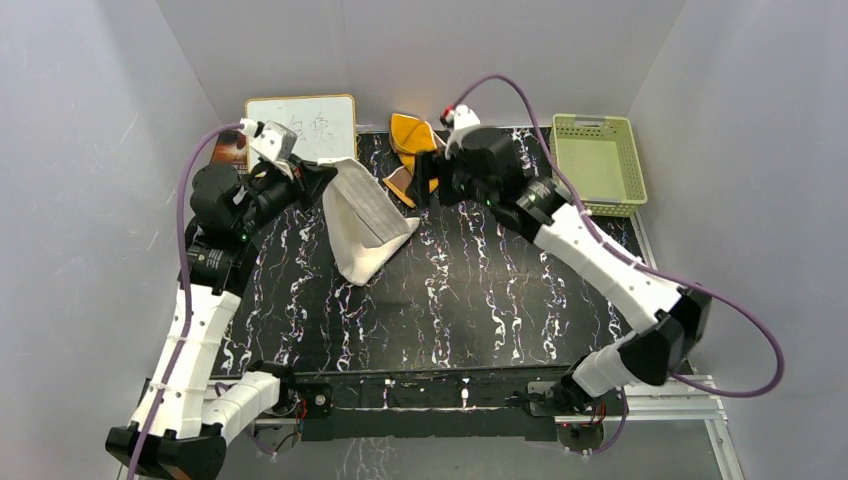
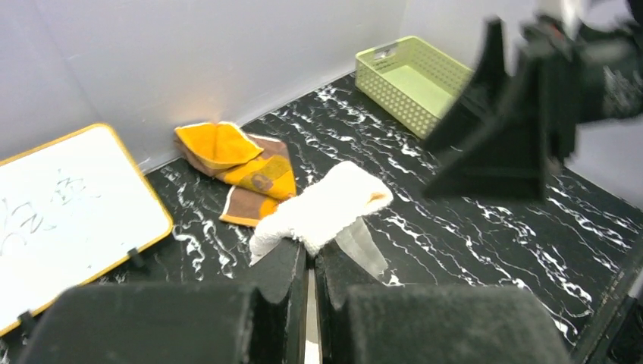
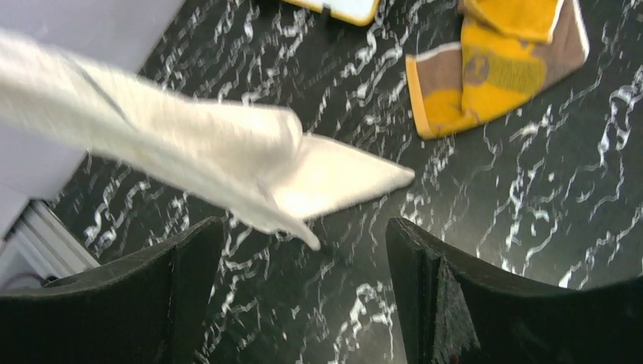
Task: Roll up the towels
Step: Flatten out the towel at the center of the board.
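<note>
The cream-white towel (image 1: 365,215) hangs lifted by one end, and its lower part drapes down onto the black marble table (image 1: 470,290). My left gripper (image 1: 322,172) is shut on the towel's upper left edge. In the left wrist view the closed jaws pinch the terry cloth (image 2: 326,208) at the left gripper (image 2: 311,254). My right gripper (image 1: 428,192) stands open just right of the towel with nothing between its fingers. From the right wrist the towel (image 3: 227,159) hangs free above the open right gripper (image 3: 303,265). The orange-yellow towel (image 1: 412,140) lies crumpled at the back.
A whiteboard with writing (image 1: 305,125) leans at the back left. A pale green basket (image 1: 598,160) sits at the back right. Grey walls enclose the table on three sides. Purple cables loop from both arms.
</note>
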Controlling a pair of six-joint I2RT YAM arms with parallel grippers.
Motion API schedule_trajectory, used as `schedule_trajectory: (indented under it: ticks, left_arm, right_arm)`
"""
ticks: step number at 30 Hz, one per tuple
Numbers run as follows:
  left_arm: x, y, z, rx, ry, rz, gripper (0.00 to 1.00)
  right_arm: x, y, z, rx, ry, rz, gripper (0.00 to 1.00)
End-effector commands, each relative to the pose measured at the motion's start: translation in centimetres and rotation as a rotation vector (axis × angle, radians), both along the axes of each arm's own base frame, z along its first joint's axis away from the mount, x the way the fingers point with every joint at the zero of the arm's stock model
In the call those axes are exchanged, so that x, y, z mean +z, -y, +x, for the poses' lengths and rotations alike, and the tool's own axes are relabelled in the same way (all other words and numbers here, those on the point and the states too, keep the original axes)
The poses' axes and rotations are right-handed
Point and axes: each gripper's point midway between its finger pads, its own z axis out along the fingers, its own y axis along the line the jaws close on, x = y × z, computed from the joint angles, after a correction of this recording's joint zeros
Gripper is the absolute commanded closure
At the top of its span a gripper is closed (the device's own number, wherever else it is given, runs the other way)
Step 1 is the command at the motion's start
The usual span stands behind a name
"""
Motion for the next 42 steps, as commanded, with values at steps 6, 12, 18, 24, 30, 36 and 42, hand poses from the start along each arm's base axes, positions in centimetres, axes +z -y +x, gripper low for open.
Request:
schedule_trajectory:
  ticks: [6, 12, 18, 24, 30, 36, 42]
  left_arm:
    - [-1.6, -6.4, 0.9, 0.392, -0.202, 0.097, 1.00]
    - [-4.5, -8.4, 0.0, 0.522, -0.334, 0.075, 1.00]
    - [-6.6, -9.1, -0.4, 0.585, -0.412, 0.057, 1.00]
    - [-7.8, -9.6, -0.1, 0.614, -0.453, 0.082, 1.00]
    - [-8.2, -9.8, 0.5, 0.624, -0.472, 0.099, 1.00]
    - [-8.8, -10.4, 1.0, 0.639, -0.505, 0.108, 1.00]
    - [-8.9, -13.0, 1.7, 0.702, -0.546, 0.084, 1.00]
  right_arm:
    - [-9.8, 0.2, 0.9, -0.008, -0.067, -0.077, 0.26]
    - [-16.1, -1.6, 5.2, 0.045, -0.132, -0.107, 0.26]
    - [-20.9, -1.4, 9.7, 0.041, -0.160, -0.117, 0.30]
    - [-22.7, -2.7, 11.7, 0.112, -0.125, -0.077, 0.34]
    - [-23.5, -5.3, 11.5, 0.247, -0.122, -0.007, 0.49]
    - [-25.0, -5.9, 11.3, 0.279, -0.160, -0.004, 0.68]
    - [-24.1, -5.1, 10.3, 0.281, -0.168, -0.024, 1.00]
